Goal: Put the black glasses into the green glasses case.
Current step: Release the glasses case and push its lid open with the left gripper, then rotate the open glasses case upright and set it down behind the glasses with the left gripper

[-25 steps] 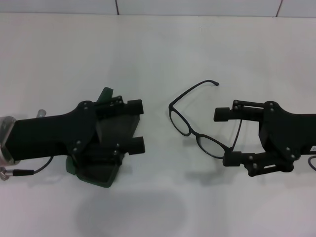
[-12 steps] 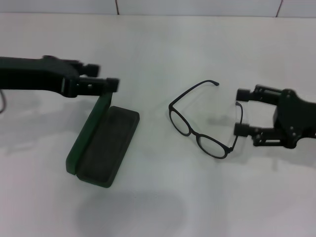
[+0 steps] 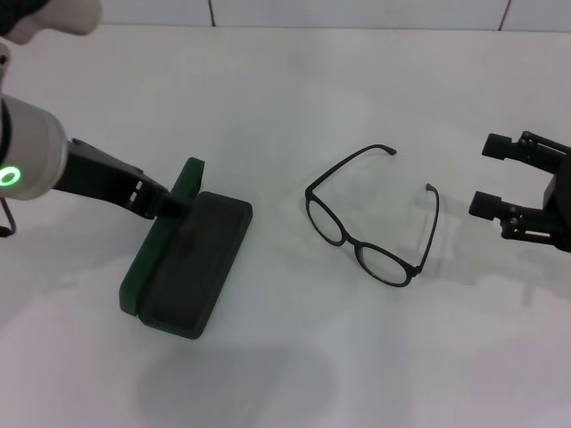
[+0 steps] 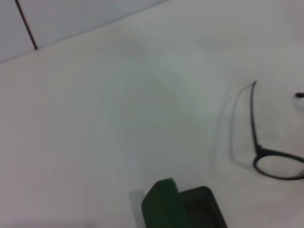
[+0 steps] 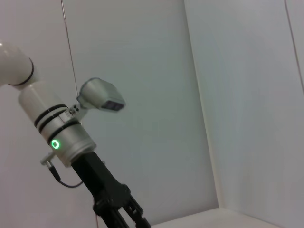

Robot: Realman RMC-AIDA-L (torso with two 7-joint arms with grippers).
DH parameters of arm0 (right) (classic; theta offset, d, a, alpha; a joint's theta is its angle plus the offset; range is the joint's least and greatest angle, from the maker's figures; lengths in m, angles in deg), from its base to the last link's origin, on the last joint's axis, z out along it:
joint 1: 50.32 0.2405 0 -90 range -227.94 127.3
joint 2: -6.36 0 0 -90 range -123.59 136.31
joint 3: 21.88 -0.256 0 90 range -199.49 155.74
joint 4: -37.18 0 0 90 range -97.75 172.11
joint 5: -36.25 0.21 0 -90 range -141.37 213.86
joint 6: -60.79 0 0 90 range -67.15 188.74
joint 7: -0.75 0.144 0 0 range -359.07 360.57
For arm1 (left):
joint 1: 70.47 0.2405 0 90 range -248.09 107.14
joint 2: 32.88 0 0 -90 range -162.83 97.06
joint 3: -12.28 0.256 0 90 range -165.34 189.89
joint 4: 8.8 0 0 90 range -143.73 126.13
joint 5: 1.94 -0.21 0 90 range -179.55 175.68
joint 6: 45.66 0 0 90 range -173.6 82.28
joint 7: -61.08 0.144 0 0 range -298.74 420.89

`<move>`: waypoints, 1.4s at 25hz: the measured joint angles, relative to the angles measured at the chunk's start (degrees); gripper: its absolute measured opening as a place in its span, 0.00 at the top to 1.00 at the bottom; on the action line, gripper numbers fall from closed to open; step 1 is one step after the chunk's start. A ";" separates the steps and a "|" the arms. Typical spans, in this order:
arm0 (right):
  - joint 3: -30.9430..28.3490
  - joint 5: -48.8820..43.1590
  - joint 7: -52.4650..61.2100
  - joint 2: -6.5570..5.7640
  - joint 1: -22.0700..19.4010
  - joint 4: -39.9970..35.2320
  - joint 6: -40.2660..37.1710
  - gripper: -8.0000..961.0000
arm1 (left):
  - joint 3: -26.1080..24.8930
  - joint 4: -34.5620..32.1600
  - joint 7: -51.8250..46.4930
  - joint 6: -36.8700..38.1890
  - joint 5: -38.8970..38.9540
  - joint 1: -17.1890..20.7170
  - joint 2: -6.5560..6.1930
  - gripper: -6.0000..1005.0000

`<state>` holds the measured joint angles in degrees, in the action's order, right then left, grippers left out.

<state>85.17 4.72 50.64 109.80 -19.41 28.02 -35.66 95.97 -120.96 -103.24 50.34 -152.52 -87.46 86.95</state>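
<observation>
The black glasses (image 3: 370,230) lie unfolded on the white table, right of centre, with both temple arms spread; part of them also shows in the left wrist view (image 4: 266,147). The green glasses case (image 3: 183,272) lies open left of centre. Its lid (image 3: 159,242) stands up along the left side and the dark lining faces up. In the left wrist view the case (image 4: 183,209) shows only at the frame's edge. My left gripper (image 3: 168,203) is at the far end of the lid. My right gripper (image 3: 489,176) hovers open and empty, to the right of the glasses and apart from them.
The white table (image 3: 285,98) runs back to a tiled wall. The right wrist view looks across at my left arm (image 5: 61,137) against the wall.
My left arm lifted off the case, leaving it open, then dropped its tip to the lid's far end. My right gripper has drawn back to the right, away from the glasses.
</observation>
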 joint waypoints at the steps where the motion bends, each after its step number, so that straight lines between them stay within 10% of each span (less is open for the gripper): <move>1: -0.01 -0.01 -0.01 0.00 -0.04 -0.09 -0.01 0.13 | 0.34 0.98 -0.25 -0.38 -0.39 -0.20 0.05 0.27; 19: -0.57 0.24 -1.32 0.39 -0.72 0.19 -0.42 0.13 | 0.72 18.31 -0.05 -7.42 -4.22 -3.98 0.01 0.32; 35: -1.58 -0.06 -1.47 0.46 -1.28 0.17 -0.53 0.13 | 0.17 16.84 3.43 -8.92 -4.51 -7.83 -0.12 0.79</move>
<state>83.59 4.66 49.17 110.26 -20.69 28.19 -36.19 96.15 -104.13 -99.81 41.42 -157.04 -95.29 86.83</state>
